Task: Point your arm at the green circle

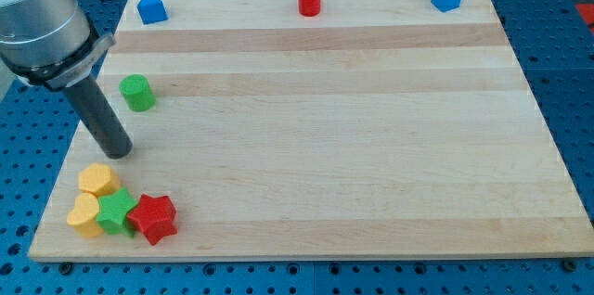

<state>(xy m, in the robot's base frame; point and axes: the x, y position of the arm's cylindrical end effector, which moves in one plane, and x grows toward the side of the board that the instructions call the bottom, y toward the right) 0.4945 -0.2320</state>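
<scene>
Green circle (137, 93) on wooden board (325, 128), my tip (118, 154) just below.

A pale wooden board (316, 128) made of long glued strips fills most of the view, its grain running from the view's left to the view's right. It rests on a blue surface (571, 100) dotted with rows of small holes, visible on all sides. The light is even and bright, with only soft shadows.
</scene>
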